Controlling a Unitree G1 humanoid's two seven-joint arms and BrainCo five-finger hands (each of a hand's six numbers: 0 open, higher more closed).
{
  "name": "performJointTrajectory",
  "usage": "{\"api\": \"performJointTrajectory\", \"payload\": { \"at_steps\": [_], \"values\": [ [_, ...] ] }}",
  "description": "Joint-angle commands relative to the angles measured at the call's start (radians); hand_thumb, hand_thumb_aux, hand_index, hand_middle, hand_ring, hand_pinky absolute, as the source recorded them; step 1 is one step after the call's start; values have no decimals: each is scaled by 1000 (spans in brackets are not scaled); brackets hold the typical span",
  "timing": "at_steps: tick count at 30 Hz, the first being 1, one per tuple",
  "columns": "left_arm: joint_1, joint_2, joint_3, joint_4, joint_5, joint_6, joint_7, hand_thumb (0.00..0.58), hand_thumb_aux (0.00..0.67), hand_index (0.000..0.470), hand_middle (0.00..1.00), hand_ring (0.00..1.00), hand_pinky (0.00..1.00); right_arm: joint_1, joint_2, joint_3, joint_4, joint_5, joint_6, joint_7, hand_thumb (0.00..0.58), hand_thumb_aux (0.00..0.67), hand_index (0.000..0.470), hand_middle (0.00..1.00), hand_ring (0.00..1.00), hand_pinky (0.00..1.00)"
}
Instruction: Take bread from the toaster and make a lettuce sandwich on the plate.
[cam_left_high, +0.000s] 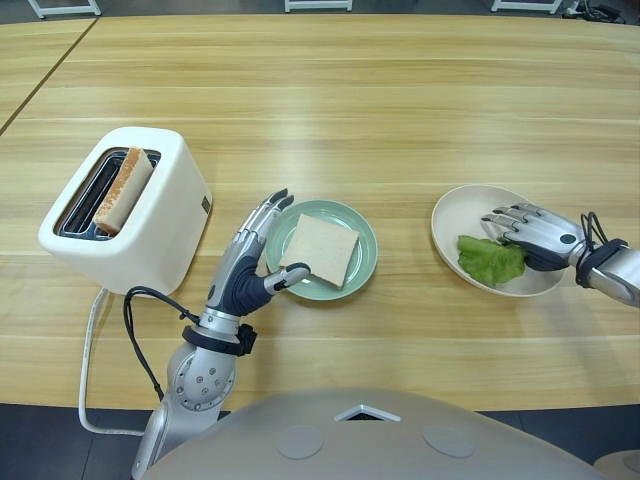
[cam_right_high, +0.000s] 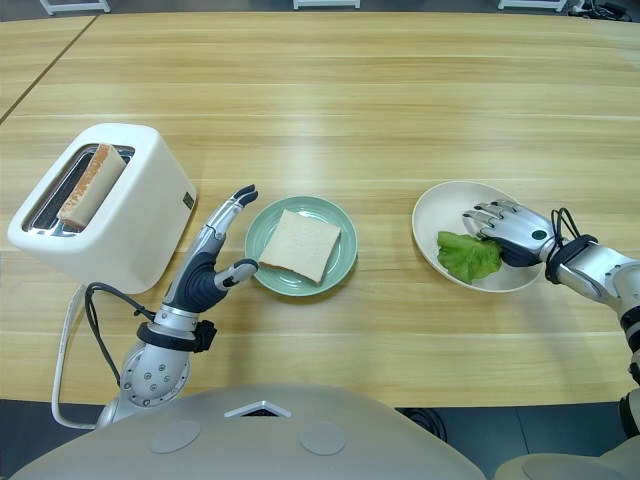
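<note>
Left eye view: left hand (cam_left_high: 250, 265) spread, empty, beside pale green plate (cam_left_high: 365, 235) with white bread slice (cam_left_high: 320, 250); toasted slice (cam_left_high: 125, 188) in white toaster (cam_left_high: 150, 230). Right eye view: right hand (cam_right_high: 510, 228) over green lettuce leaf (cam_right_high: 465, 258) in cream bowl (cam_right_high: 450, 205), grip unclear; risk of dropping limp leaf.

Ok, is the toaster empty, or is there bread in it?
Not empty. One bread slice stands in a slot of the toaster, with its top edge poking out above the slot.
</note>
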Motion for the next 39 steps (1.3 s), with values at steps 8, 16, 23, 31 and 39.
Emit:
{"api": "performJointTrajectory", "payload": {
  "at_steps": [8,16,23,31,39],
  "values": [
    [0,-22,20,-7,-20,5,-14,0,0,0,0,0,0,-30,-17,-131,-207,239,14,42,580,670,470,0,0,0],
    [-25,-29,31,22,-50,0,-13,0,0,0,0,0,0,-212,140,-87,-444,255,42,177,580,670,470,0,0,0],
    [-44,-34,45,46,-77,-8,-4,0,0,0,0,0,0,-403,406,51,-431,231,54,261,580,670,470,0,0,0],
    [-52,-34,52,59,-99,-16,-5,0,0,0,0,0,0,-429,628,154,-301,256,70,260,580,670,470,0,0,0],
    [-44,-34,52,62,-106,-20,-5,0,0,0,0,0,0,-369,656,183,-197,346,29,331,580,670,470,0,0,0]
  ]
}}
